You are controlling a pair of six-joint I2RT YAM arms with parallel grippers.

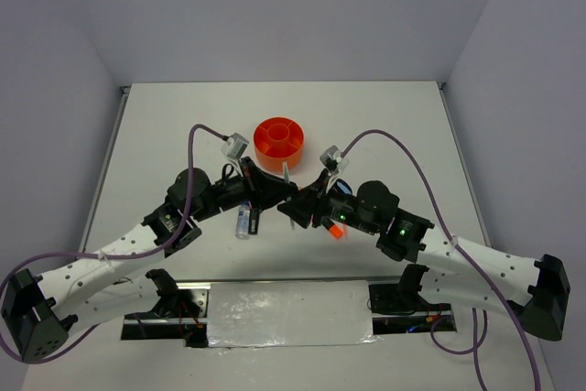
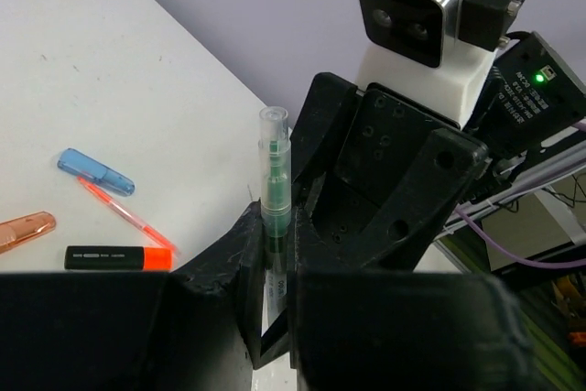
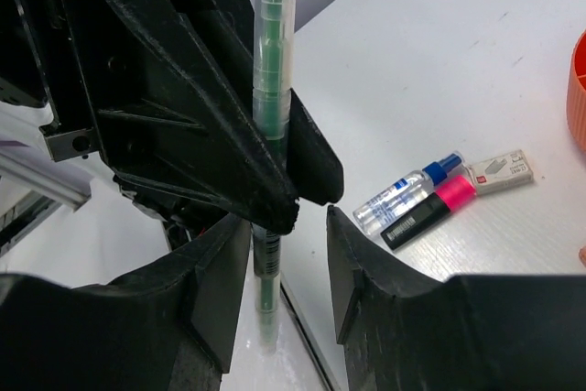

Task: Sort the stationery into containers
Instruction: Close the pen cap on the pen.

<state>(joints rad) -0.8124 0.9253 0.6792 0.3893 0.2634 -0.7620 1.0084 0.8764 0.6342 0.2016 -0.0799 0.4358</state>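
The left pincer (image 2: 272, 258) is clamped on a clear green-cored pen (image 2: 275, 171), one end lying between the right pincer's (image 3: 288, 223) parted fingers (image 3: 375, 290).

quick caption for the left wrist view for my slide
Left gripper clamps a clear green pen upright; orange-black highlighter and blue piece lie on the table.

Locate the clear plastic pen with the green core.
Left wrist view: the clear plastic pen with the green core stands upright mid-table, clamped in the left gripper's jaws, just on the near side of the round orange plastic organiser.
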